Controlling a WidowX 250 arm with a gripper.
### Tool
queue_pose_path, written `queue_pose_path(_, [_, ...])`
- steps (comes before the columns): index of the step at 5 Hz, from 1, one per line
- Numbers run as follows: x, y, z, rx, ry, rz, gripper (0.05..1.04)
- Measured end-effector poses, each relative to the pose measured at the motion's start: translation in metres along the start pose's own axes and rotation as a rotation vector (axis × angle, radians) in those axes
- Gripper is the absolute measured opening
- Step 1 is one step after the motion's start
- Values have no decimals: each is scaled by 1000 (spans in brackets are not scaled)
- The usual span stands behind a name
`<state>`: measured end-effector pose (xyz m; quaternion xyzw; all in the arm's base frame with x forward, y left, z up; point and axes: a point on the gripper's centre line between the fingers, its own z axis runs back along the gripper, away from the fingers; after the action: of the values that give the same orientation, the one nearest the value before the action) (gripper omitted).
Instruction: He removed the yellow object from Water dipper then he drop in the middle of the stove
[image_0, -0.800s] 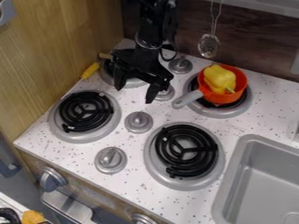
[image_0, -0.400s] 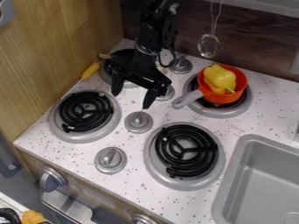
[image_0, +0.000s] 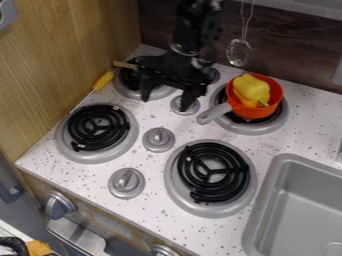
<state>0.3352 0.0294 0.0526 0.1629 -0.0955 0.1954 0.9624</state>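
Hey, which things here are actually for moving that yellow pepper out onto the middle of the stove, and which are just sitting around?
For the job:
- yellow pepper, in the pot
- orange pot
- stove top, where it goes
- gripper, open

Just around:
- yellow-handled tool, back left
- hanging strainer
- sink

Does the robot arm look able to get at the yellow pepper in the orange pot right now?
Probably yes: the hand is open just left of the pot in the picture, and the pepper pokes above the rim, uncovered, though the pot's wall surrounds its base.
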Motion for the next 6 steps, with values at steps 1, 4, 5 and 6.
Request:
queue_pose_path(1, [1, -21, 11, 8, -88, 94, 993])
queue_pose_path(4, [31, -80, 48, -99, -395, 220, 993])
queue_pose_path(5, [43, -99, 40, -165, -450, 203, 993])
queue_pose_path(6, [51, -119, 36, -238, -472, 172, 993])
